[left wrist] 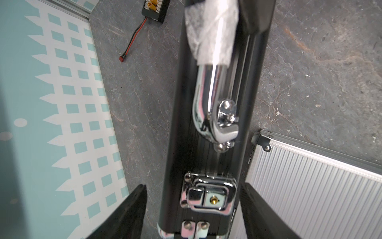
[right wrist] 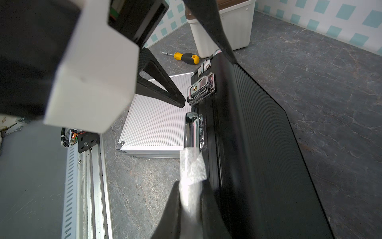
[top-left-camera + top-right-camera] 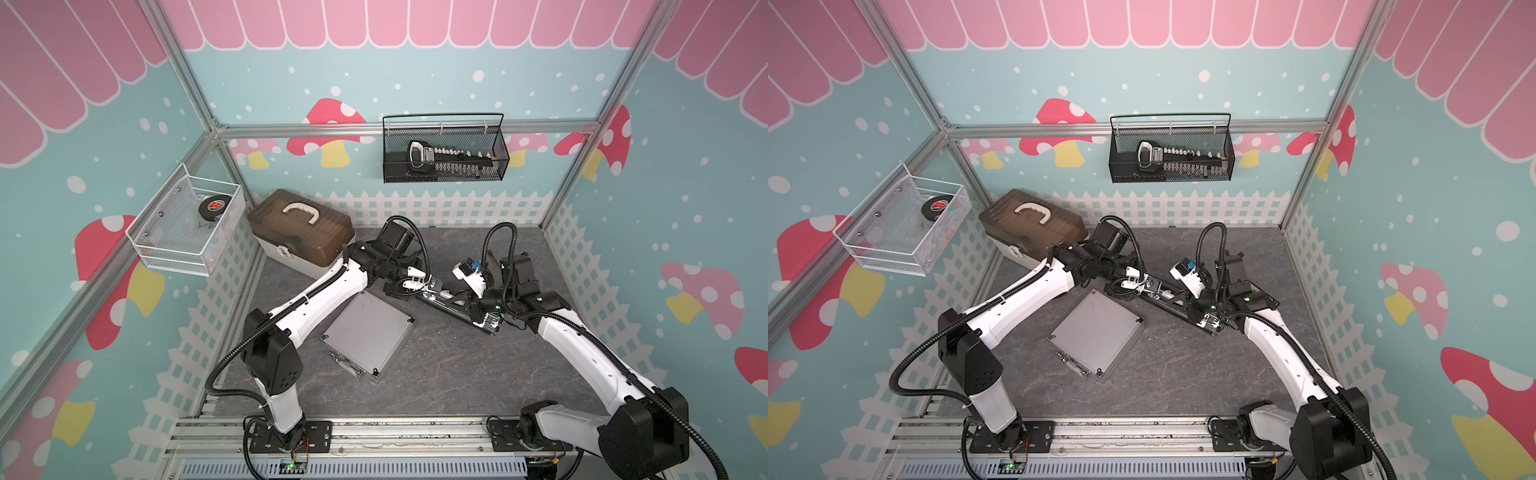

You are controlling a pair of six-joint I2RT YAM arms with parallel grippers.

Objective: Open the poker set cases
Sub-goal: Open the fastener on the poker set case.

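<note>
Both top views: black case (image 3: 446, 306) stands on its long edge mid-table, handle side up, with its long axis diagonal from far-left to near-right. Silver case (image 3: 368, 332), square ribbed aluminium, lies flat just beside it, latch edge toward the arm bases.

Left wrist: left gripper (image 1: 193, 186) is spread, 1 finger on each side of the black case's narrow ribbed top, at a chrome latch (image 1: 207, 196) lying flat.

Right wrist: right gripper (image 2: 191, 198) is clenched on the film-wrapped chrome handle (image 2: 193, 128).
</note>
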